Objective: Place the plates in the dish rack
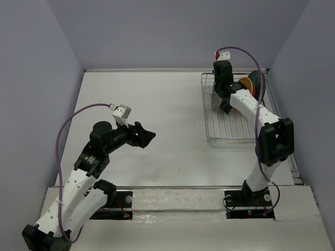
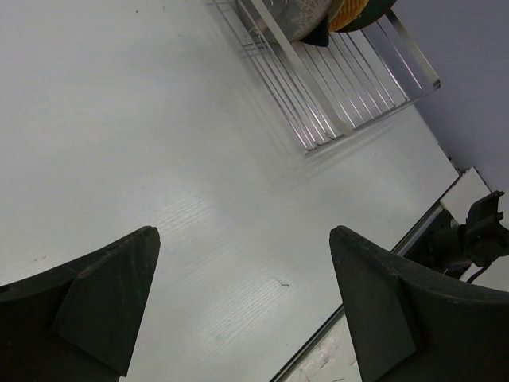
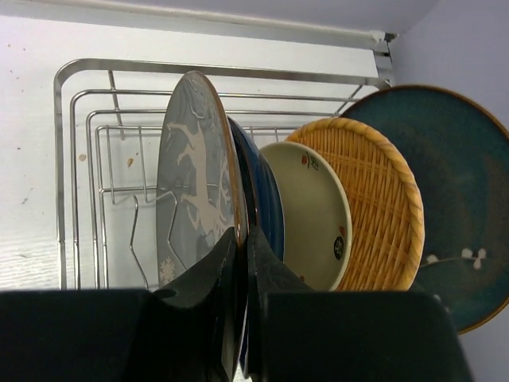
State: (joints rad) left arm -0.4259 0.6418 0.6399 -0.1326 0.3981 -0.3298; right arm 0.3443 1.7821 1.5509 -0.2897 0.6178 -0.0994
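Pinched by the right gripper (image 3: 242, 243), the deer plate (image 3: 191, 183) is being seated upright in the dish rack (image 3: 79, 143); release is judged next, the left gripper (image 2: 242, 263) gaping empty.

Bright, even light throughout, with soft, faint shadows.
In the left wrist view, the near fingers (image 2: 103, 302) blur and the dish rack (image 2: 334, 99) wires glint.

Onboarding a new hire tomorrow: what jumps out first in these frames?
The row of plates standing on edge in the dish rack at the table's far right: teal plate, wicker plate, cream plate, dark blue plate and, nearest the wrist camera, the grey deer plate, whose rim the right hand pinches. The left hand hangs open over the table's left side, holding nothing.
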